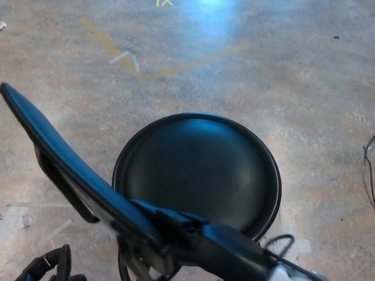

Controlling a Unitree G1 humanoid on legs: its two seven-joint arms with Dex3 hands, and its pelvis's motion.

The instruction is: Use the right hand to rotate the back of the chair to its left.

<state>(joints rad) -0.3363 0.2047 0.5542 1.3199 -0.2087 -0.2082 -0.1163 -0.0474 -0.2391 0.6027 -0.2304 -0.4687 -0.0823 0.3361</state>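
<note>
The chair has a round black seat (196, 170) in the middle of the head view. Its black backrest (55, 149) stands swung to the picture's left and runs diagonally from the upper left edge down to the bottom centre. My right arm comes in from the bottom right, and my right hand (170, 225) lies against the near end of the backrest; its grip is blurred. My left hand (47, 266) shows only partly at the bottom left corner, apart from the chair, with loosely curled fingers and nothing in them.
The chair stands on a bare concrete floor (293, 76) with yellow painted lines (137, 73) beyond the seat. Pale tape patches (14, 216) mark the floor at the left. A black cable (368, 175) lies at the right edge.
</note>
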